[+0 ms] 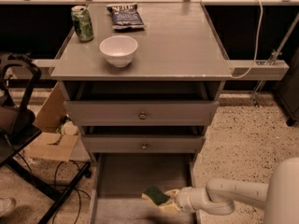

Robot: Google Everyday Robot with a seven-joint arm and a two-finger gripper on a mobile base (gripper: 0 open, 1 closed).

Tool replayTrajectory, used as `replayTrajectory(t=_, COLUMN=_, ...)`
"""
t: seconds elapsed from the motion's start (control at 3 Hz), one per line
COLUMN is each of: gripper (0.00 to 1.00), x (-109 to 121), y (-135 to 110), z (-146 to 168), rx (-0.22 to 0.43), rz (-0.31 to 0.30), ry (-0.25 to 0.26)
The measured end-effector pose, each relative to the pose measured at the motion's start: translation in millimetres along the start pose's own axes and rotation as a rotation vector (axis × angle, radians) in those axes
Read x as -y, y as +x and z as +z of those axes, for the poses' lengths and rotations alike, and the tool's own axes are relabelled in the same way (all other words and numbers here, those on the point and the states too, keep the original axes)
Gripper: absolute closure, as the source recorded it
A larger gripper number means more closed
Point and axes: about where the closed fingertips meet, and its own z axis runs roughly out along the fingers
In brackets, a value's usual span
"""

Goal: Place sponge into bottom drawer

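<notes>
Three drawers in grey cabinet (177,41); bottom drawer (126,176) pulled open under two knobbed upper drawers (140,113). On top: white bowl (118,49), dark blue snack bag (125,17), green can (82,23), print unreadable. My gripper (169,201) over the open drawer's front right, clamped on sponge (156,195), green side up.

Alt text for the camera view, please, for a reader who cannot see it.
The end effector, reaching in from the right, holds the sponge over the open bottom drawer. On the cabinet top sit a white bowl, a green can and a dark snack bag.
</notes>
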Motion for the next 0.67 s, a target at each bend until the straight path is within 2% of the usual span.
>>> replayTrajectory(t=0.33, gripper=1.0, x=26, y=4, z=41, rx=-0.032, rz=-0.014, ry=0.033)
replayTrajectory(t=0.67, gripper=1.0, x=75, y=23, z=77, rx=-0.073, rz=0.007, ry=0.066)
